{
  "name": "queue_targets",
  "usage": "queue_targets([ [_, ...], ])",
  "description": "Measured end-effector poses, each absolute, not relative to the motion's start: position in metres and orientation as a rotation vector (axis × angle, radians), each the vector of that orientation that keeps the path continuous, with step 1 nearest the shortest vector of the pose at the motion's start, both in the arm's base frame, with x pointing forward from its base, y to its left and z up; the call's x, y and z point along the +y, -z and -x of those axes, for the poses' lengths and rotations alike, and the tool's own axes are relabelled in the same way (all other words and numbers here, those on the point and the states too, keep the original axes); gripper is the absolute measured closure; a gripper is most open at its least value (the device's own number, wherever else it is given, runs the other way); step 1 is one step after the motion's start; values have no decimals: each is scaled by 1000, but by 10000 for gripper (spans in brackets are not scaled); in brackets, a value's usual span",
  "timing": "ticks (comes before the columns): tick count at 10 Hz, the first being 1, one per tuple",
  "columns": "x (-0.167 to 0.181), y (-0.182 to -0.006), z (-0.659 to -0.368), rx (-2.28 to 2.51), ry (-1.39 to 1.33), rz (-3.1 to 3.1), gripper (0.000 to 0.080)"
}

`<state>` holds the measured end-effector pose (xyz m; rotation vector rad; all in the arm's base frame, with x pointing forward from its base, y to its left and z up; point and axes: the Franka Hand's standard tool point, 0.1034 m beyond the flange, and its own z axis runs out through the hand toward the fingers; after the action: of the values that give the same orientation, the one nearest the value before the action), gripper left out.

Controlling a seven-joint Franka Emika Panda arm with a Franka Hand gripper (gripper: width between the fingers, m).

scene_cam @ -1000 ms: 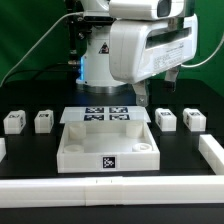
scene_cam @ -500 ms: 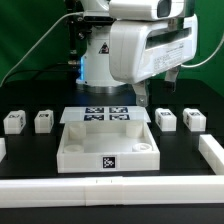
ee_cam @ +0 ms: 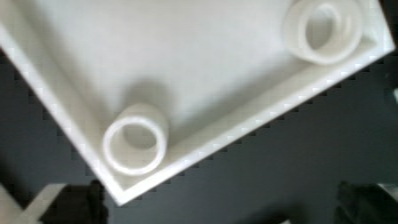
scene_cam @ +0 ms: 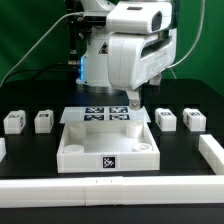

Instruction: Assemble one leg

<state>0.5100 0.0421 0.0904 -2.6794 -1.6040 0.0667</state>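
Four legs, small white blocks with tags, stand on the black table: two at the exterior view's left (scene_cam: 13, 121) (scene_cam: 43, 121) and two at its right (scene_cam: 166, 119) (scene_cam: 193, 120). My gripper (scene_cam: 131, 101) hangs by the large white tray-like piece's edge at the exterior view's right, well apart from every leg. In the wrist view the gripper (ee_cam: 217, 205) is open and empty, with dark fingertips (ee_cam: 63, 205) at the frame's corners. Below it lies a corner of the tray-like piece (ee_cam: 196, 70) with two round sockets (ee_cam: 137, 140) (ee_cam: 322, 28). No leg shows in the wrist view.
The marker board (scene_cam: 105, 116) lies behind the tray-like piece. Long white border bars run along the front (scene_cam: 110, 188) and the exterior view's right (scene_cam: 212, 150), with a short end at the left (scene_cam: 2, 148). The robot's base (scene_cam: 95, 55) stands at the back.
The arm's wrist has turned and swung from the exterior view's right toward the middle. The gripper now hangs lower, by the tray-like piece's edge at the exterior view's right. The parts have not moved.
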Motion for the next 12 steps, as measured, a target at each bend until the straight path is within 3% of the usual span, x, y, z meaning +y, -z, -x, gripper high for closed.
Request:
queue_targets([
  [2, 31, -80, -494, -1627, -100, 2651, 150],
  [6, 32, -80, -495, -1629, -97, 2650, 150],
  [12, 11, -62, -459, -2175, -47, 2227, 150],
])
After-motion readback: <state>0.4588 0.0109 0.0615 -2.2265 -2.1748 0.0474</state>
